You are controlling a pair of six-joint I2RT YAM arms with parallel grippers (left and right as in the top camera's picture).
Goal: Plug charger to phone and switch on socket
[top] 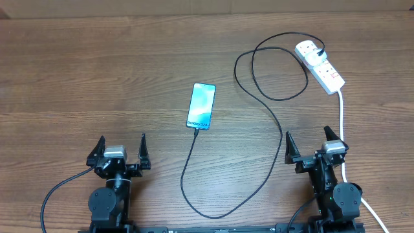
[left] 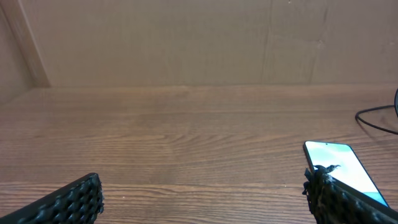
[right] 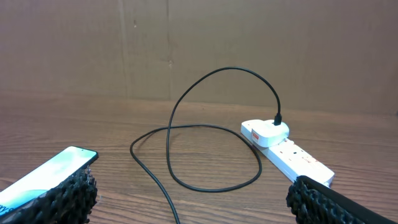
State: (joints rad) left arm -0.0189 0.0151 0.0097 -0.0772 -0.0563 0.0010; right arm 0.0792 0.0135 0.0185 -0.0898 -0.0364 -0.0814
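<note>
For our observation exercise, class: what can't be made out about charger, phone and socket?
Overhead: whether the socket is switched on; too small to read.
Overhead: whether the charger tip sits inside the phone; too small.
Wrist views: phone's near end, hidden by fingers.

A brown wooden table (top: 97, 77) is seen. A phone (top: 201, 105) with a lit blue screen is laid flat near the middle. A thin black cable (top: 278, 99) is spread in big loops from the phone's near end to a white plug (top: 308, 50) in the socket strip (top: 325, 70), far right. A thick white cord (top: 341, 116) is run from the strip toward the near edge.
</note>
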